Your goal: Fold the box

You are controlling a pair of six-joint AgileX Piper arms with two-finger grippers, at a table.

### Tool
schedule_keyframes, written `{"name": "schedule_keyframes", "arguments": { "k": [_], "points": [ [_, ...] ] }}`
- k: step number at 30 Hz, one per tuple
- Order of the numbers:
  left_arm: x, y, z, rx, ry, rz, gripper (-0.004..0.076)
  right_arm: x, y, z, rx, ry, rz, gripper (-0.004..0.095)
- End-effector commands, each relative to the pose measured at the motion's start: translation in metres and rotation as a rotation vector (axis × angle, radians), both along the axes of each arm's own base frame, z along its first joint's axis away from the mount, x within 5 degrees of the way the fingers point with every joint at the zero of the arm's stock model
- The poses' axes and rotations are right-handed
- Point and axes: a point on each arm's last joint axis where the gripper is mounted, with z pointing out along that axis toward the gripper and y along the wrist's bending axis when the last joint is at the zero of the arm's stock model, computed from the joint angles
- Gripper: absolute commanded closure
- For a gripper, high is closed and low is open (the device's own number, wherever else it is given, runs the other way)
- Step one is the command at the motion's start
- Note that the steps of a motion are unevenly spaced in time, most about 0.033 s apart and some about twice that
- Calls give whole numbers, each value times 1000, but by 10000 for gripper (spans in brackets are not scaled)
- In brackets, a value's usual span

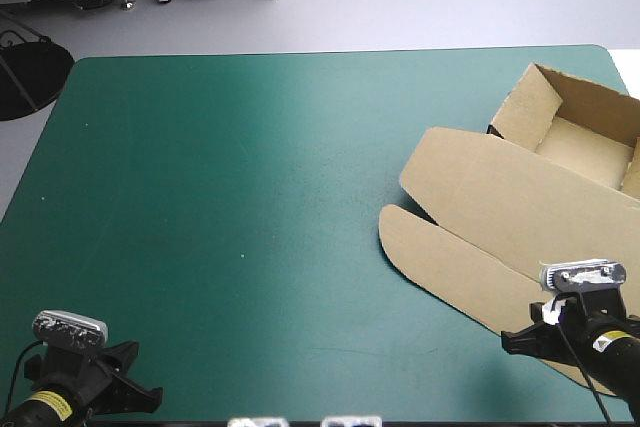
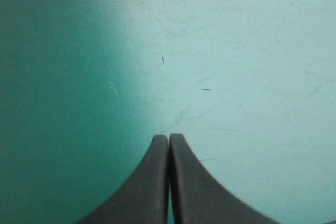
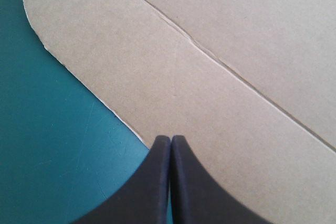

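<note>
Box (image 1: pixel 500 202), lid flat, on teal-green cover (image 1: pixel 230 197), right side

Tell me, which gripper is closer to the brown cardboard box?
The right. The right gripper, shut, sits at the flat lid's edge of the brown cardboard box. The left gripper, also shut, is far off over the bare teal-green table cover, near its left corner.

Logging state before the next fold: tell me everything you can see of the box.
The box is a cut sheet of plain brown board at the right side of the teal-green table. Its far end is an open tray with walls raised; the lid lies flat toward the near edge, creased, ending in a round-cornered flap. The right gripper, shut, hangs over that flap's edge; it is not touching the board.
</note>
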Motion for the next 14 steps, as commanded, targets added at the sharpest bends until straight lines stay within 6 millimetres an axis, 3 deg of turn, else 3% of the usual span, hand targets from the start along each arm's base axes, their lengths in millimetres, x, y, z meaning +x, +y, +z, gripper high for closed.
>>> {"name": "schedule_keyframes", "arguments": {
  "k": [1,14],
  "points": [
    [3,-2,9,-25,-53,-5,733,3,0,2,5,-77,-8,925],
    [2,-2,8,-31,-36,-5,733,3,0,-4,12,-63,-15,926]
  ]
}}
